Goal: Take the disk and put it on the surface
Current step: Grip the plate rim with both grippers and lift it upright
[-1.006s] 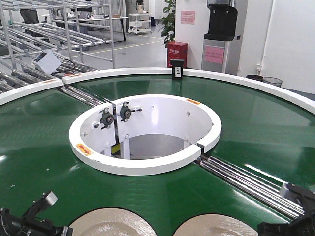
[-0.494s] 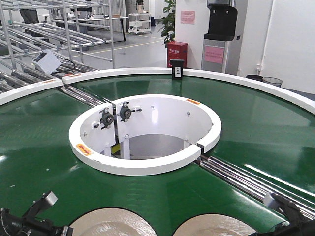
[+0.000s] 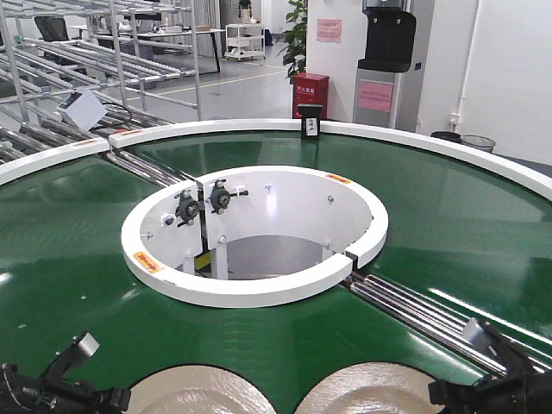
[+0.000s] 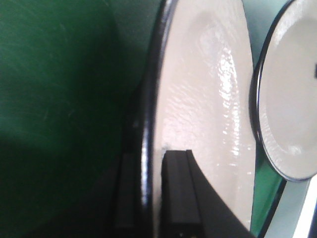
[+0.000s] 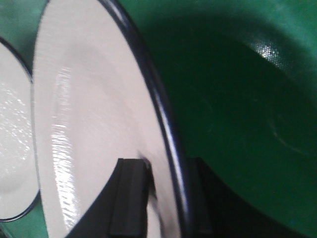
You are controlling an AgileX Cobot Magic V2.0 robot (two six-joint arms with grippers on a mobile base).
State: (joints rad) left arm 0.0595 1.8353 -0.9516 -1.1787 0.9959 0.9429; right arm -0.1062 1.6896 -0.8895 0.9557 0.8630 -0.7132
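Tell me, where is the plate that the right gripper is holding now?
In the front view the right-hand plate lies at the bottom edge on the green conveyor belt, beside the left plate; the right gripper straddles its black rim.

Belt (image 3: 448,216): green, curved, glossy.
Ring (image 3: 259,289): white, at the belt's centre.
Rollers (image 3: 414,310): steel, crossing the belt.
Racks (image 3: 103,52): metal, far left.
Cabinet (image 3: 310,95): red, by a plant (image 3: 297,34).

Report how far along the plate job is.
Done: each gripper has reached a plate's rim. The left gripper straddles the left plate; the right gripper straddles the right plate. In hand: the grasp. Left: both plates lie on the green belt; lifting and placing on the tabletop, which is out of view.
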